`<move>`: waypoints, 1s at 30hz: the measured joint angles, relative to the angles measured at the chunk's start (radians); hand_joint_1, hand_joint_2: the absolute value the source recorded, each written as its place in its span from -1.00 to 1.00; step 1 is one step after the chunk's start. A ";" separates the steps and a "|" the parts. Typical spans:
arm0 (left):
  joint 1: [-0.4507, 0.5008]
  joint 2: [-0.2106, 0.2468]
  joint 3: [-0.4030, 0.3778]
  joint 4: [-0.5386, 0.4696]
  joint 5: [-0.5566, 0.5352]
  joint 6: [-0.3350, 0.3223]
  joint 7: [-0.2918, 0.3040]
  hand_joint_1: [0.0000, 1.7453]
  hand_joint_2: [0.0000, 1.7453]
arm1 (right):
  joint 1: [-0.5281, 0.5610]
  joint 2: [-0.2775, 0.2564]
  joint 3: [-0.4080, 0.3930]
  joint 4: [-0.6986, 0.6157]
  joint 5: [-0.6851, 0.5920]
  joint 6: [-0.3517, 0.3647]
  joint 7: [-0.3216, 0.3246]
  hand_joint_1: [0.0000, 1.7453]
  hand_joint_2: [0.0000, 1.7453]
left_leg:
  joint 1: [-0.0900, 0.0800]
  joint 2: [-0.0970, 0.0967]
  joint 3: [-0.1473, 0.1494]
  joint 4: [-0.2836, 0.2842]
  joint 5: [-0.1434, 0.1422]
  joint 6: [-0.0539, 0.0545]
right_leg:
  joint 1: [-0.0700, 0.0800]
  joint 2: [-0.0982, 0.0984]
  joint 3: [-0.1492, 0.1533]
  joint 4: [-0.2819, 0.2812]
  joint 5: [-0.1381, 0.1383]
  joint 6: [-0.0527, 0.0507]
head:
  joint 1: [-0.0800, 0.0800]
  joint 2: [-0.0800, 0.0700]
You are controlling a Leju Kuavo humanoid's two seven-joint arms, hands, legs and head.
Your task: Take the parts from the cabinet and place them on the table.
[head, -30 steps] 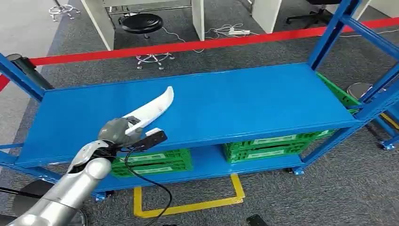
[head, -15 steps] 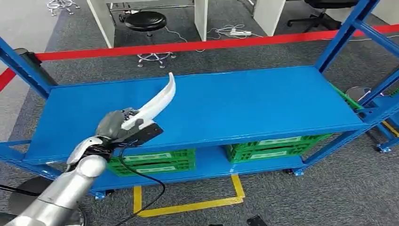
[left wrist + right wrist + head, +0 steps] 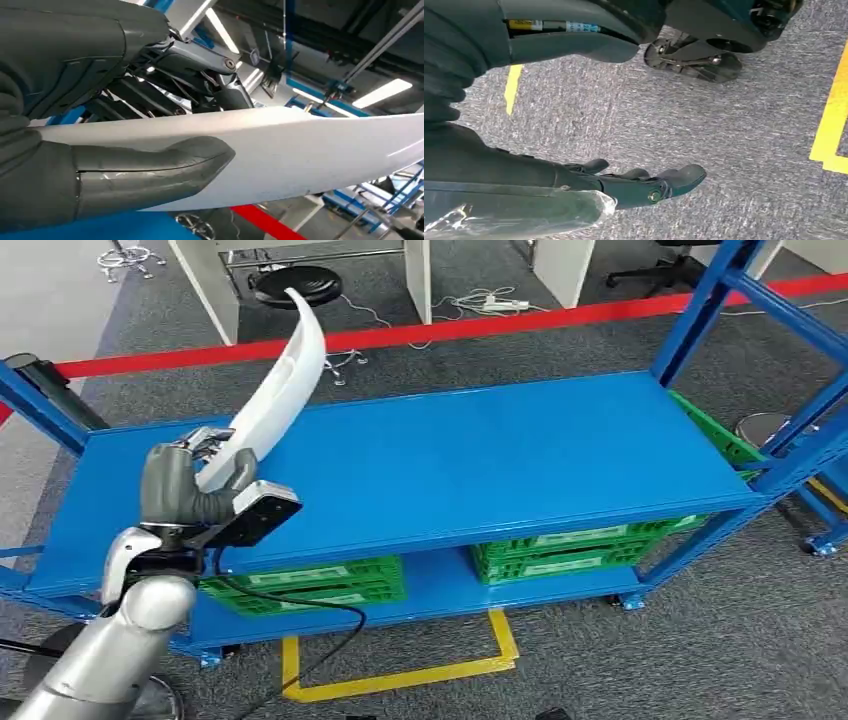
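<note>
Above the blue shelf point(image 3: 480, 455), the left hand point(image 3: 185, 485) grips the white part point(image 3: 280, 390).

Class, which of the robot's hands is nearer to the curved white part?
Left. The left hand grips the curved white part above the blue shelf; the right hand hangs low over the grey floor.

Blue shelf rack point(image 3: 480, 455) (lower shelf) carries green crates point(image 3: 570, 545).
</note>
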 joint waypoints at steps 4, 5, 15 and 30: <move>-0.001 0.005 0.002 -0.039 0.000 0.005 -0.003 1.00 1.00 | -0.003 0.000 0.000 0.002 0.000 0.000 -0.002 -1.00 1.00 | -0.006 0.000 0.113 -0.239 0.082 0.017 | 0.007 0.002 0.000 0.004 -0.005 0.010 | 0.000 0.000; 0.002 0.005 0.002 -0.043 0.000 0.007 -0.007 1.00 1.00 | -0.002 0.000 0.000 0.003 0.000 0.000 -0.002 -1.00 1.00 | -0.006 -0.001 0.109 -0.236 0.081 0.018 | 0.007 0.000 -0.003 0.003 -0.004 0.013 | 0.003 0.000; 0.016 0.011 0.003 -0.076 0.026 0.026 -0.040 1.00 1.00 | 0.001 -0.001 0.000 0.007 -0.002 -0.003 0.000 -1.00 1.00 | -0.003 0.000 0.119 -0.251 0.086 0.040 | 0.001 -0.002 -0.130 0.243 -0.083 0.041 | 0.011 0.000; 0.037 0.000 0.000 -0.103 0.197 0.016 -0.125 1.00 1.00 | -0.001 -0.001 0.001 0.009 -0.002 -0.008 0.007 -1.00 1.00 | 0.007 0.000 -0.016 0.039 -0.034 -0.009 | 0.001 -0.002 0.002 -0.011 0.007 -0.001 | 0.004 0.000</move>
